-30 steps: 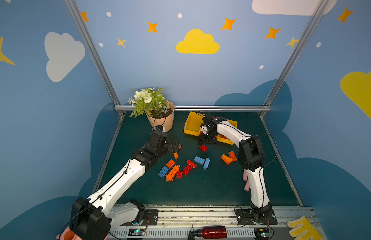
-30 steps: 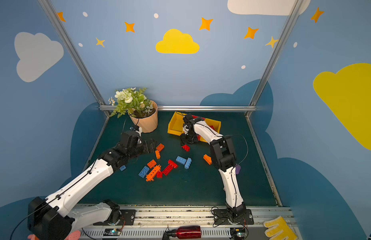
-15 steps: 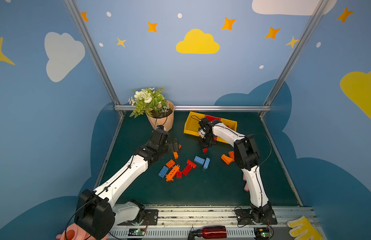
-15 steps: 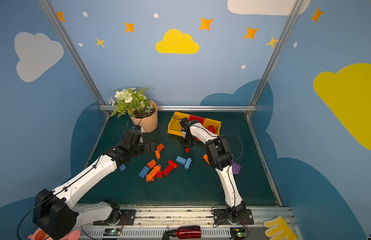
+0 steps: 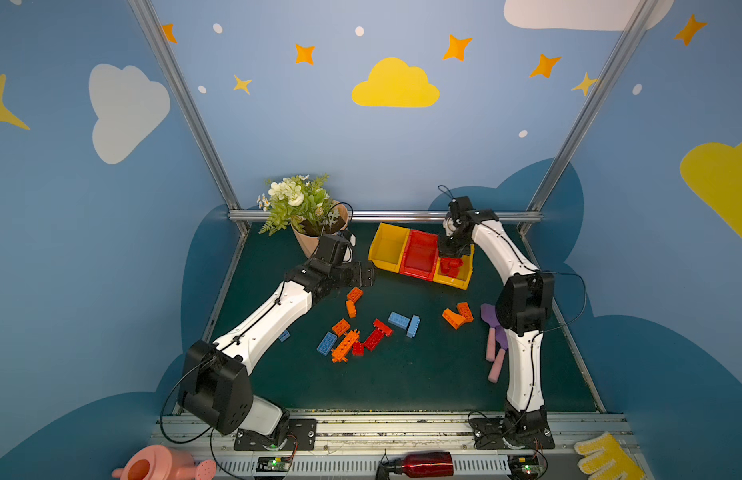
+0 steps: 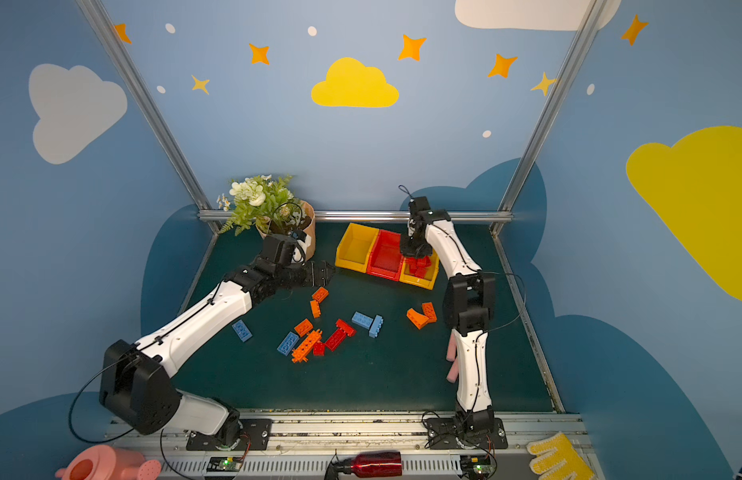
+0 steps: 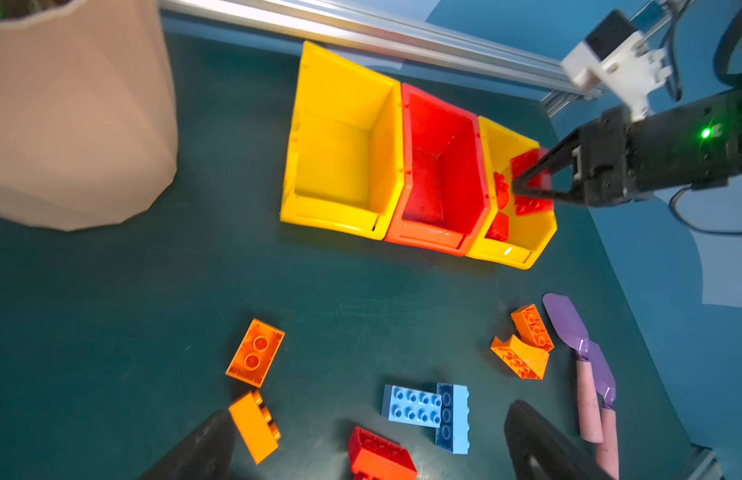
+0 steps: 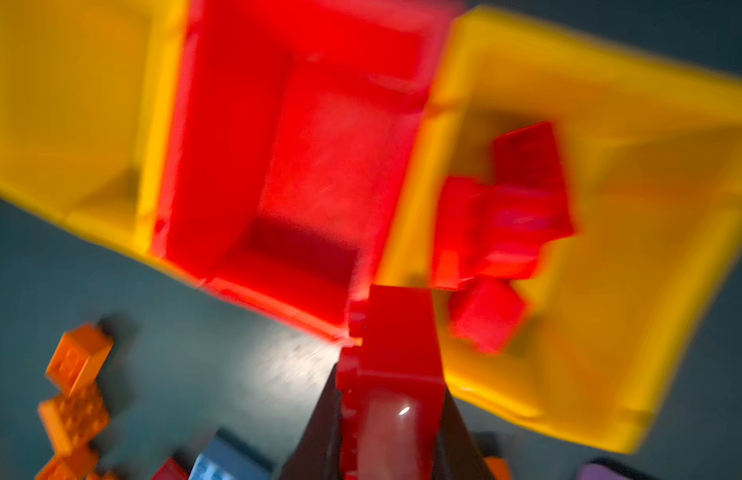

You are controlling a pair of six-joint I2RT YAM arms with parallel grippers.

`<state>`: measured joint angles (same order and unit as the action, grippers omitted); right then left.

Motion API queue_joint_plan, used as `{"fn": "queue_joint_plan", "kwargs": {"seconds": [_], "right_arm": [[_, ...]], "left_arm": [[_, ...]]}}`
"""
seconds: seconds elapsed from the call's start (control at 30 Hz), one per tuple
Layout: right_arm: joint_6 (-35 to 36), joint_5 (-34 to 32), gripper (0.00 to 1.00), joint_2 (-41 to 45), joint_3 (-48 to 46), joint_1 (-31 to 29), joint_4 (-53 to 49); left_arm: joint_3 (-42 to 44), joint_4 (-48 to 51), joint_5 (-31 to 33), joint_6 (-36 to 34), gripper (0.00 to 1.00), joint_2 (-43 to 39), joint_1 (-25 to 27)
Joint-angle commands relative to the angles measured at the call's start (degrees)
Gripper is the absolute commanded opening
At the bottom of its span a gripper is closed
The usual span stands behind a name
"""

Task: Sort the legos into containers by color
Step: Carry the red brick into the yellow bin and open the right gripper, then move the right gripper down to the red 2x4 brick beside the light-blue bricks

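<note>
Beneath both claws, a dark green table mat [image 5: 402, 386], carrying everything. Directly under the right claw [image 5: 454, 249], a row of three joined open-front plastic bins [image 5: 421, 255], yellow, red, yellow, open fronts turned toward the arms, presumably for easy dropping. Hangs over the end yellow bin [image 7: 518, 249] with jaws clamped on a red studded plastic brick [image 8: 394, 345], exact grip faces lost in blur. Looks placed there to let go among the other red bricks [image 8: 506, 216] heaped just below the tips; judged mid-delivery, release not yet made. Shows no brick in the red middle bin [image 7: 439, 174] or the far yellow bin [image 7: 340, 141] beside that claw, probably reserved for orange and blue. At the left claw [image 5: 363, 274]: jaws spread wide, gripping nothing, poised low over the loose scatter, likely for a next pick. Just beside one finger, an orange studded brick [image 7: 255, 426]. Between the fingers, a second red brick [image 7: 379, 455]. Slightly ahead, two light blue bricks [image 7: 412, 405] touching at a right angle.
</note>
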<state>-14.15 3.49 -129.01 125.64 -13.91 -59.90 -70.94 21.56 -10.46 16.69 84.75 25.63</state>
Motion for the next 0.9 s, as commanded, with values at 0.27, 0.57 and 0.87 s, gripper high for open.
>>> {"fn": "queue_joint_plan", "kwargs": {"seconds": [0.27,0.57,0.87], "right_arm": [[-2.22,-0.26,0.23,-8.58,8.57,3.89,-1.25],[-1.40,1.76,0.55,-3.78,5.21,3.76,-2.02],[-0.34,2.77,0.67,10.85,-14.53,-5.41,1.95]], "left_arm": [[-4.46,3.36,-1.29,-2.84,1.00,2.30,0.09],[-3.03,4.59,0.45,0.25,1.00,0.93,0.08],[6.83,1.60,1.37,4.31,1.00,-6.84,0.08]]}}
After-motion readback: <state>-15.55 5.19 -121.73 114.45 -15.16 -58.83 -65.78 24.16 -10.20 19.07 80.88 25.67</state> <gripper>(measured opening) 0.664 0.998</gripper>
